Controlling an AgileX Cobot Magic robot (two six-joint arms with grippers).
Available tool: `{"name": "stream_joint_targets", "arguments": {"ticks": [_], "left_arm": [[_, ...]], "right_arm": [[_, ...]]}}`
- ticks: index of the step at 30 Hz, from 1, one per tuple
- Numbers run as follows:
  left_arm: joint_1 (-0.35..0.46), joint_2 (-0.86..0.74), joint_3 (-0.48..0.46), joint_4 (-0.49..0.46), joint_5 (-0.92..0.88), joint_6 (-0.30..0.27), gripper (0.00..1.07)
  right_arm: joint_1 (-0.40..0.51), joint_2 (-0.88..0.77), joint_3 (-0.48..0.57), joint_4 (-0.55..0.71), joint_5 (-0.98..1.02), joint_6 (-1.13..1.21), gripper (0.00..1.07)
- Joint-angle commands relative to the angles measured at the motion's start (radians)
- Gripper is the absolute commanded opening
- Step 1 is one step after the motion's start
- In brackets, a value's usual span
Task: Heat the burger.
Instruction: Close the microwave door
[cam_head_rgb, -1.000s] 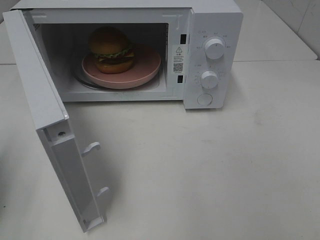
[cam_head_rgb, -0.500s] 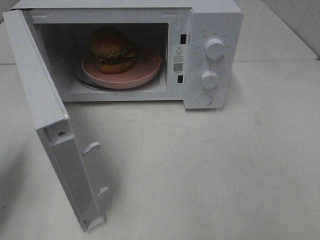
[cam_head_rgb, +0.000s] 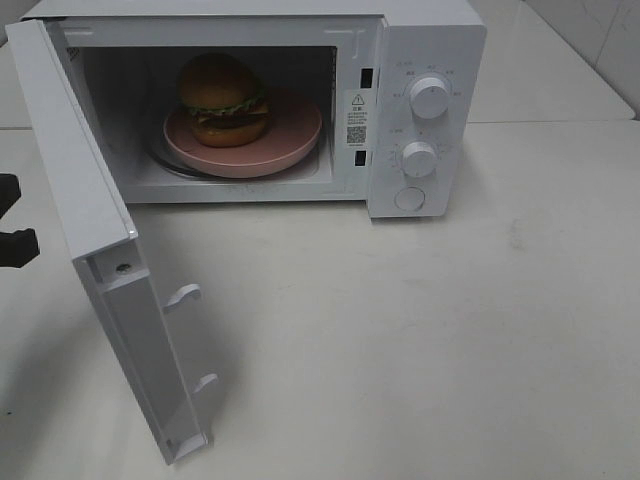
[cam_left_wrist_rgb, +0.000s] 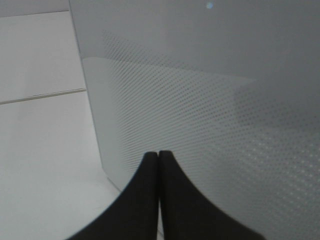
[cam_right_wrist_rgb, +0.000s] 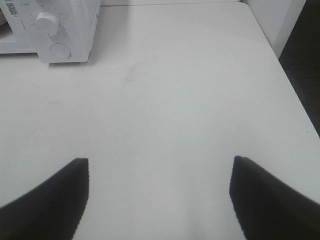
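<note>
a: how are the left jaws found?
b: the left gripper (cam_left_wrist_rgb: 159, 156) is seen pressed shut, fingertip against fingertip, with nothing held. just ahead of it the dotted window of the microwave door (cam_left_wrist_rgb: 210, 100) is faced from the outside; whether it is touched cannot be told.
a: and the right jaws?
b: the right gripper (cam_right_wrist_rgb: 160, 165) is spread wide, with nothing between its fingers. it is held above the bare white table (cam_right_wrist_rgb: 175, 90), well apart from the microwave (cam_right_wrist_rgb: 50, 30).
a: where is the burger placed?
b: the burger (cam_head_rgb: 222, 98) is set on a pink plate (cam_head_rgb: 295, 135), towards the plate's left side, inside the open cavity. the microwave door is swung out to the left. an upper knob (cam_head_rgb: 429, 98), a lower knob (cam_head_rgb: 419, 158) and a round button (cam_head_rgb: 409, 198) are carried on the panel at the right.
</note>
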Motion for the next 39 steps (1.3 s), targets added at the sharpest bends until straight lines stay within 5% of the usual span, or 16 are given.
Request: {"name": "stream_joint_targets", "arguments": {"ticks": [1,7,13,19,36,39], "left_arm": [[-0.012,0.038,-0.007,0.068,-0.099,-0.047,0.0],[-0.012,0.118,-0.037,0.164,-0.162,-0.077,0.0],[-0.019,0.149,-0.076,0.163,-0.166,-0.136,0.0],[-0.08,0.155,-0.113,0.127,-0.152,-0.131,0.0],[-0.441,0.343,-0.346,-0.482,-0.109,0.057,0.0],[-0.456,0.357,-0.364,-0.508,-0.108,0.068,0.0]], "right_arm": [[-0.004,-0.026,0.002,0.0,-0.006,0.008,0.76],[-0.004,-0.026,0.002,0.0,-0.006,0.008,0.76],[-0.004,-0.026,0.002,0.0,-0.006,0.008,0.76],[-0.004,-0.026,0.002,0.0,-0.006,0.008,0.76],[-0.004,-0.026,0.002,0.0,-0.006,0.008,0.76],[-0.004,-0.026,0.002,0.0,-0.006,0.008,0.76]]}}
